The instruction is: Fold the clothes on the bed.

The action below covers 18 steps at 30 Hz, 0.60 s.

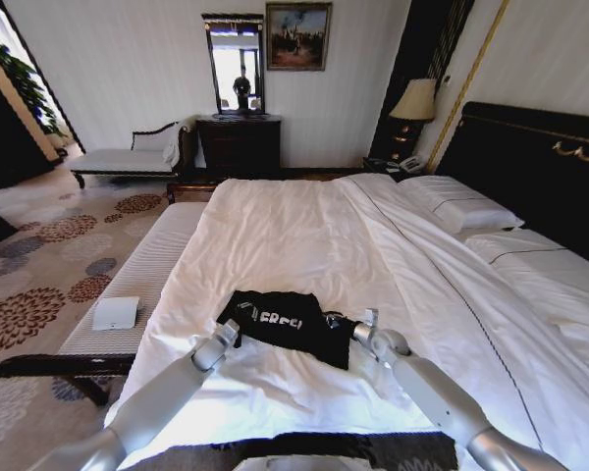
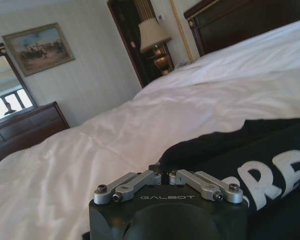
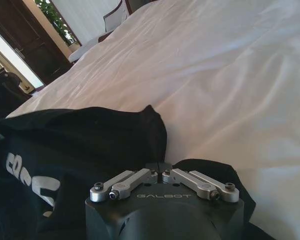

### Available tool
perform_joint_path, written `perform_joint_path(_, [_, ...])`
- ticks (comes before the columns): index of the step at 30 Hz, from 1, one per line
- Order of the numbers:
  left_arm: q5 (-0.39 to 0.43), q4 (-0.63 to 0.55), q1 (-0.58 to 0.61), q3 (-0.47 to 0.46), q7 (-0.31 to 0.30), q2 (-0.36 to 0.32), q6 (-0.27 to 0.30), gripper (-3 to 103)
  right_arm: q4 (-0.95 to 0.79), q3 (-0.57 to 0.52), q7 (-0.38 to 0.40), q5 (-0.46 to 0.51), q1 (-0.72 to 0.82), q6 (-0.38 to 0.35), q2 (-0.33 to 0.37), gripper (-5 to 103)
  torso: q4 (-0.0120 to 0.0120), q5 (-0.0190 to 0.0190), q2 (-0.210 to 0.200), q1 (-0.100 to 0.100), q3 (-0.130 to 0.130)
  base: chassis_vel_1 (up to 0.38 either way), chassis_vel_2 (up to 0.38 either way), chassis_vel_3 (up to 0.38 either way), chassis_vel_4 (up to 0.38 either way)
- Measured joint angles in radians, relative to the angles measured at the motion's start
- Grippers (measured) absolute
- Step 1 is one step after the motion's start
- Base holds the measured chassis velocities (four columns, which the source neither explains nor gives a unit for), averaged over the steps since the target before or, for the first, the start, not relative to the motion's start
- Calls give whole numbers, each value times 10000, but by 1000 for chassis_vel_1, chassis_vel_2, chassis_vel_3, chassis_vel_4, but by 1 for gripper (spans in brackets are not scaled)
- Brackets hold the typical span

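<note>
the left gripper [image 1: 238, 323] was clenched on the left edge of the black cotton t-shirt with white lettering [image 1: 280, 325], and the right gripper [image 1: 340, 322] was clenched on its right edge. the shirt lay crumpled near the foot of the wide white-sheeted bed [image 1: 304, 235], beside a pale striped bench [image 1: 142, 280].

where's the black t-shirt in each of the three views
Head view: T-shirt lies on the near part of the bed, between the two end effectors, left and right.
Left wrist view: T-shirt lies just beyond the left end effector.
Right wrist view: T-shirt lies under and beyond the right end effector.
Shared landmark: the shirt's white lettering.
</note>
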<state>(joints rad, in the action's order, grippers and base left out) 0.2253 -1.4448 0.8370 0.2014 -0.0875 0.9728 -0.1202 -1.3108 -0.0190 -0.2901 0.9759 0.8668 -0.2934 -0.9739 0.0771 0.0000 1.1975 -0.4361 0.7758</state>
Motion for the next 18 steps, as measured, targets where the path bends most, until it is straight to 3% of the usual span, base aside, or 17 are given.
perform_joint_path(8, [320,-780,366,-438,-19,-550,154,2,-178,-41,18,-44,47,5,35,0,-1,0,0,0,0,0,0,0,0])
perform_joint_path(17, [223,-824,654,-358,-84,-536,277,2,-200,0,47,-115,56,18,10,0,-1,-1,0,0,0,0,0,0,0])
perform_joint_path(18, [218,-806,663,-353,-91,-534,285,7,-208,3,50,-119,64,19,12,0,-1,-1,0,0,0,0,0,0,0])
